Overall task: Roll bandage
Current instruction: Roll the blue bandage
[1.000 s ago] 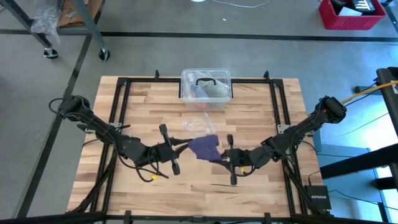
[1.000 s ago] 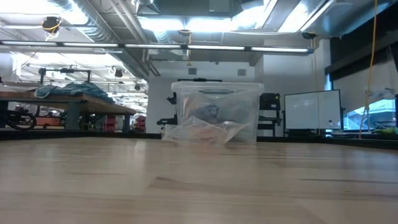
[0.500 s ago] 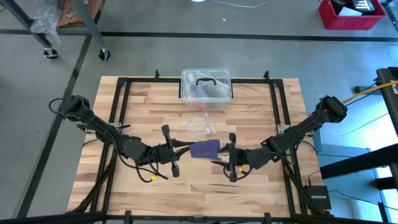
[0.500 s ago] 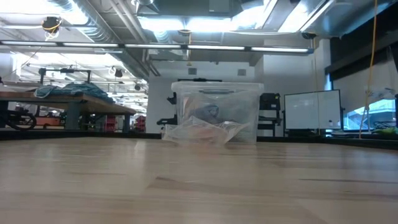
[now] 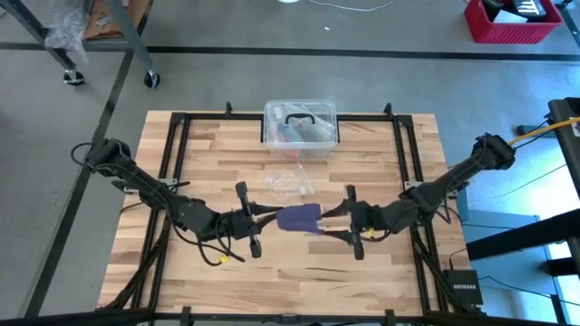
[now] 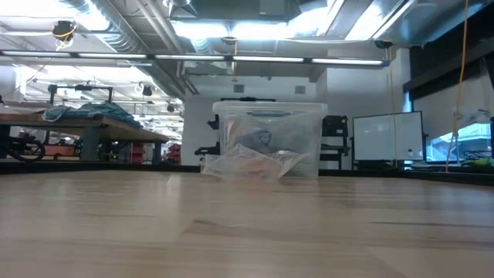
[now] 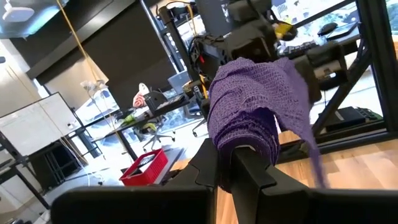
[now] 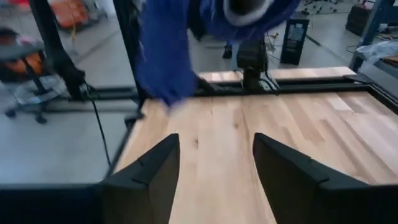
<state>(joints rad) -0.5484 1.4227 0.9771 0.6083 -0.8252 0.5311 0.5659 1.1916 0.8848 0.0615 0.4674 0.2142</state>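
Observation:
The bandage [image 5: 299, 217], a purple-navy knit strip, is wound into a roll in the air over the middle of the table. It sits around the fingers of my left gripper [image 5: 275, 218], which reaches in from the table's left and is shut. In the left wrist view the roll [image 7: 249, 112] covers the fingertips. A loose tail [image 7: 310, 152] hangs from it. My right gripper [image 5: 333, 222] stands open just right of the roll with nothing between its fingers [image 8: 149, 174]. The bandage [image 8: 166, 59] hangs in front of it. The low view shows neither gripper. My left gripper has the bandage wrapped in several layers around its shut fingers [image 7: 244, 167], the roll's inner end [image 7: 247, 146] sitting over their tips. The fingers come about level from the table's left. The roll is lifted clear of the table, its loose tail hanging slack toward the right.
A clear plastic box with a black handle [image 5: 300, 123] stands at the far edge, mid-table. A crinkled clear wrapper [image 5: 288, 181] lies in front of it. Both show in the low view, the box [image 6: 266, 135] behind the wrapper [image 6: 247, 164]. Black frame rails [image 5: 177, 163] run along both sides.
My right gripper has opened, let go of the bandage and drawn back toward the table's right edge, rising a little. The bandage, spread wide between the two grippers a second ago, is now a compact roll on the left fingers with a short tail hanging.

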